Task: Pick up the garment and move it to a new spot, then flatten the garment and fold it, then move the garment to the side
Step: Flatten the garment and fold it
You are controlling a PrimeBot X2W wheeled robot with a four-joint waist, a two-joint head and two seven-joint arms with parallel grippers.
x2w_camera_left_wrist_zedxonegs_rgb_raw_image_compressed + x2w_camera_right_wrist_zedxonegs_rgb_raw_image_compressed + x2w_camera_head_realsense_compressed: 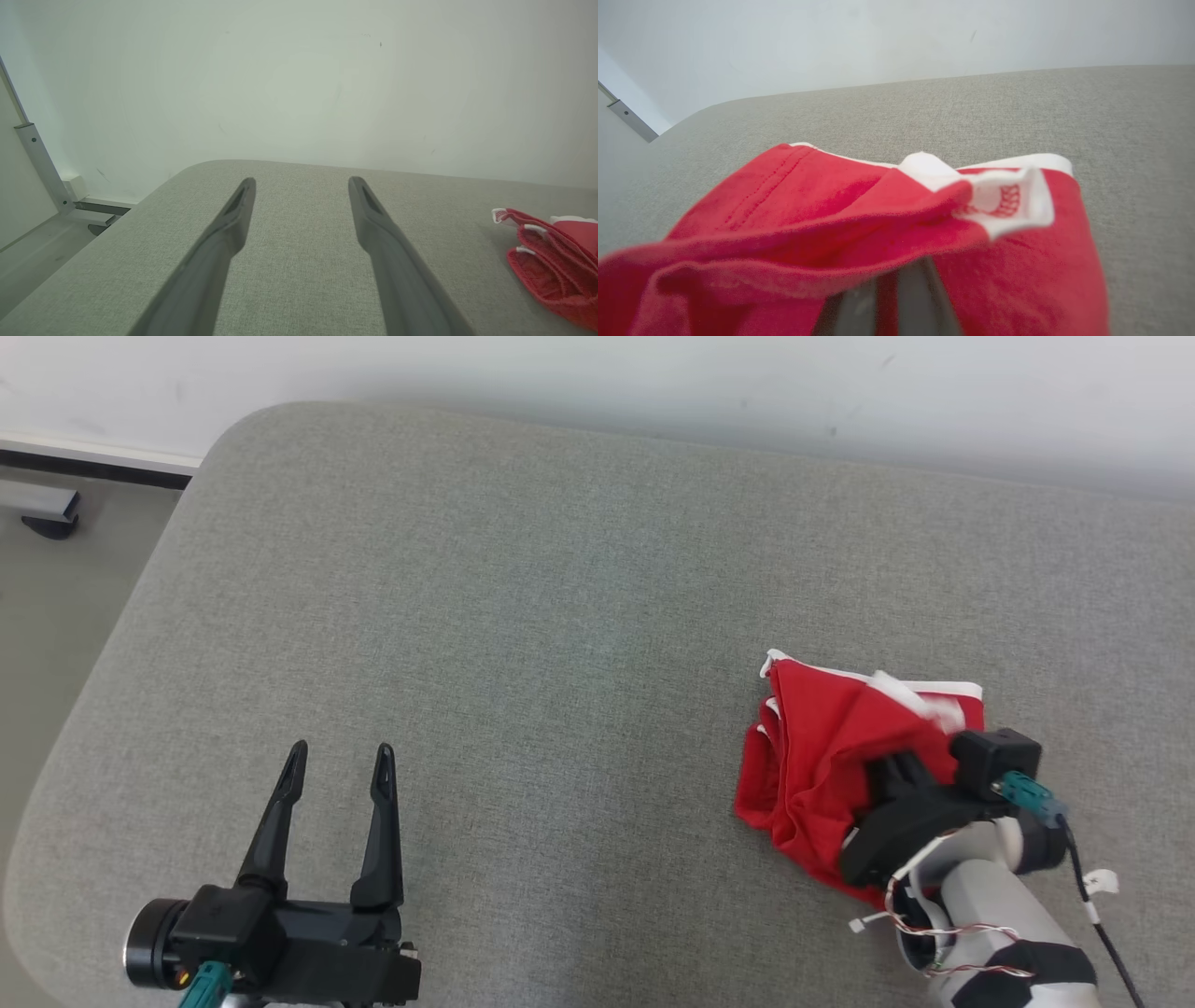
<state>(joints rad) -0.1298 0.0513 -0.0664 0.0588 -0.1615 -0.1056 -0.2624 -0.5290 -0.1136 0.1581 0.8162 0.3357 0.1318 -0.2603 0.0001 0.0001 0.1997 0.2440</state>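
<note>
While I am watching the feeds, the grey padded surface (560, 597) is taking up most of the scene, running from the near edge to the pale wall on the far side. The red garment (812, 756) is lying bunched on its near right part, well apart from the left gripper (340, 753), which is hovering over the near left with its fingers spread wide and nothing between them. The right gripper (894, 782) is clenching a fold of the garment: in the right wrist view, red cloth is passing between its two dark fingers and draping over them. I am judging this to be the arranging of the garment where it lies. To do it well, I am planning to lift only the pinched fold, leaving the rest of the bundle on the pad, then lay it down in the same near right spot, keeping the fingers shut so the thin pinch is not slipping. The white trim (1017, 161) and the small white label (1006, 199) are sitting on the garment's far edge, and I am counting on them as landmarks when flattening.
</note>
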